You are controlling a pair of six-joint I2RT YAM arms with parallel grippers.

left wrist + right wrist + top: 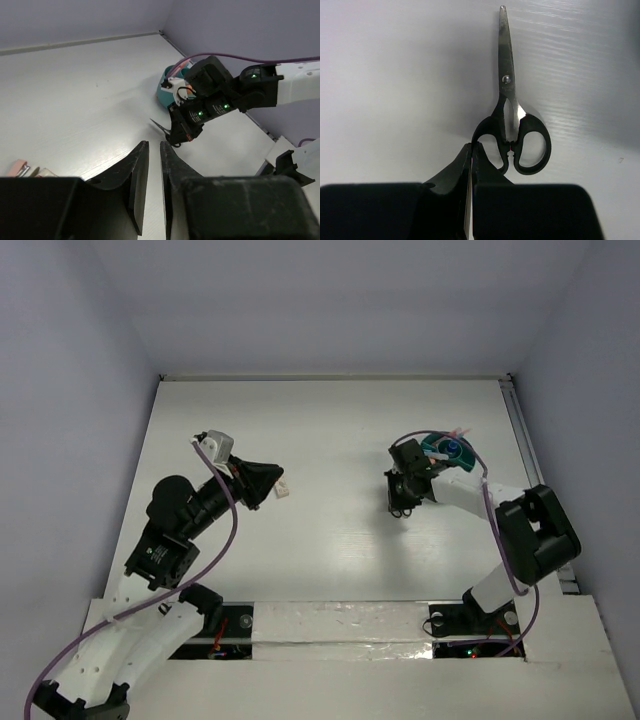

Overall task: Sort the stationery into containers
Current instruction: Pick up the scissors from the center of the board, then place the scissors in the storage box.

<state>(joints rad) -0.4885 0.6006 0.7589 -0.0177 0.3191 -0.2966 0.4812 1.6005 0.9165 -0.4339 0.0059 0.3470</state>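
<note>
- Scissors (512, 112): found under the right wrist, near the teal cup (447, 448) on its side toward the arm bases, blades together and pointing away from the wrist
- Right fingers (451, 172): pressed fully together on the rim of one black handle loop; judged a hold on the scissors
- Left fingers (136, 175): all but closed, only a slit between, nothing in it; hung well apart over the desk (330, 420)
- Step in hand, by judgement: picking up the scissors; called next for a lift and a short carry to the cup
- Shown only by the right wrist: the pinch point; only by the left wrist: a blade tip poking from under the right arm, plus erasers (20, 167) at lower left
</note>
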